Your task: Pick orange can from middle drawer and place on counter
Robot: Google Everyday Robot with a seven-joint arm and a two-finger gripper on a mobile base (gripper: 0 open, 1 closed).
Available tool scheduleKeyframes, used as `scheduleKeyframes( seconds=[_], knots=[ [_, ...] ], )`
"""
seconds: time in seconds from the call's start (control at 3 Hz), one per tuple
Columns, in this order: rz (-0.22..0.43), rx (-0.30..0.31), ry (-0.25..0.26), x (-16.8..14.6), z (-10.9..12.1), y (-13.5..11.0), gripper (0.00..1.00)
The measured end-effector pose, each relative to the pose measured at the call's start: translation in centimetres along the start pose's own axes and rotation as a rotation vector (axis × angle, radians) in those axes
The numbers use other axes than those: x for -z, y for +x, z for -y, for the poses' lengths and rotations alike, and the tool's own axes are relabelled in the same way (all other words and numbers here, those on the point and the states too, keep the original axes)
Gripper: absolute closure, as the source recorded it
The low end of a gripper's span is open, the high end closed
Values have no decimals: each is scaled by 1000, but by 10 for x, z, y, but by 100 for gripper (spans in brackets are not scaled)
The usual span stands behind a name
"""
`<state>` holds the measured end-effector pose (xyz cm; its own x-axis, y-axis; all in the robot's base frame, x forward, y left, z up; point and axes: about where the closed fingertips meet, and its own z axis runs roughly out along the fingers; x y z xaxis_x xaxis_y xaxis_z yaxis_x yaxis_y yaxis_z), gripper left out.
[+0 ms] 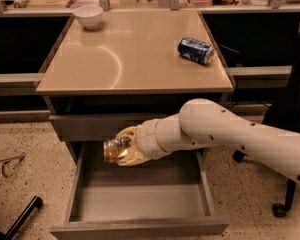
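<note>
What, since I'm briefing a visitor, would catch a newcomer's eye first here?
The white arm reaches in from the right, its gripper clasping the orange can above the open middle drawer. On the counter above, a blue can lies on its side at right and a white bowl sits at the far left corner.
</note>
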<state>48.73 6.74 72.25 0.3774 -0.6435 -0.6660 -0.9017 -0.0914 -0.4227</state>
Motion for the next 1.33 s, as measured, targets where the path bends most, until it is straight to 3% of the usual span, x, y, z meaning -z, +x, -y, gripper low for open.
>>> scheduleKeyframes(
  seconds=[0.33,0.67,1.0,1.33],
  knots=[
    [-3,25,18,4,16,-5,100],
    [-34,93,48,18,64,-26,100],
    [-70,193,116,31,132,-65,100],
    [-70,192,115,31,131,-64,100]
  ],
)
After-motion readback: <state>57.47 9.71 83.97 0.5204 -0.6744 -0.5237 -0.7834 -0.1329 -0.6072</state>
